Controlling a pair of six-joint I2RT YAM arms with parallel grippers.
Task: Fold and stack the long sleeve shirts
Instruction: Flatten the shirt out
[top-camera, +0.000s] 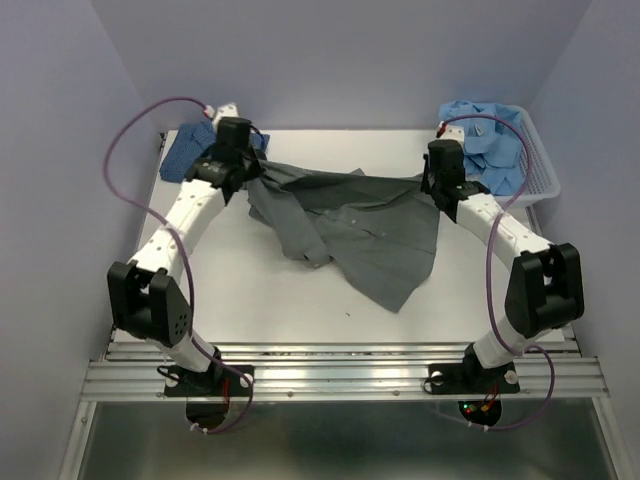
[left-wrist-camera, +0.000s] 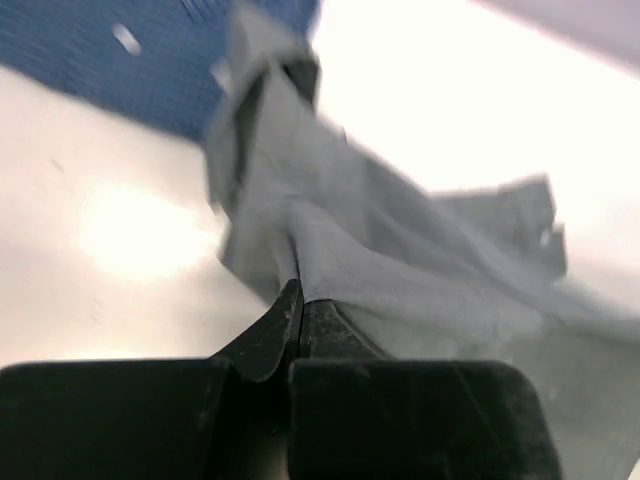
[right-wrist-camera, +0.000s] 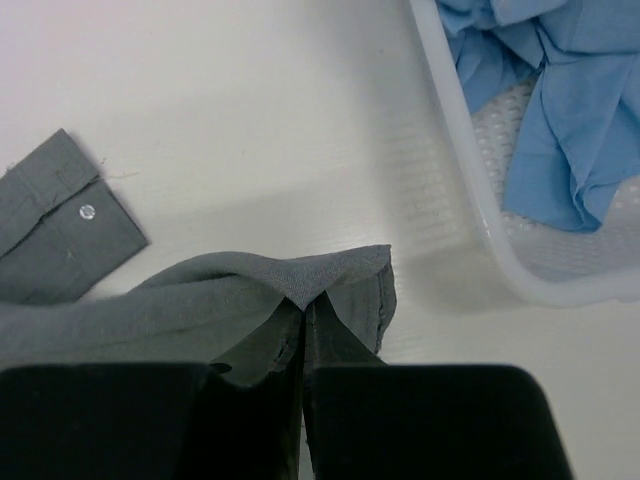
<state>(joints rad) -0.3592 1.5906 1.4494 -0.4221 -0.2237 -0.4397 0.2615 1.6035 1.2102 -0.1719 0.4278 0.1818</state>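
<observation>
A plain dark grey shirt (top-camera: 350, 225) hangs stretched between my two grippers above the middle of the table, its lower part drooping onto the table. My left gripper (top-camera: 243, 178) is shut on its left edge (left-wrist-camera: 330, 250). My right gripper (top-camera: 433, 188) is shut on its right edge (right-wrist-camera: 300, 275). A grey cuff with a button (right-wrist-camera: 60, 215) lies on the table in the right wrist view. A dark blue patterned shirt (top-camera: 190, 145) lies at the back left, behind my left gripper; it also shows in the left wrist view (left-wrist-camera: 110, 60). Light blue shirts (top-camera: 490, 140) sit at the back right.
A white slatted plastic basket (top-camera: 545, 180) stands at the back right corner and holds the light blue shirts; its near wall (right-wrist-camera: 470, 215) is close to my right gripper. The white table (top-camera: 250, 300) shows bare in front of the grey shirt.
</observation>
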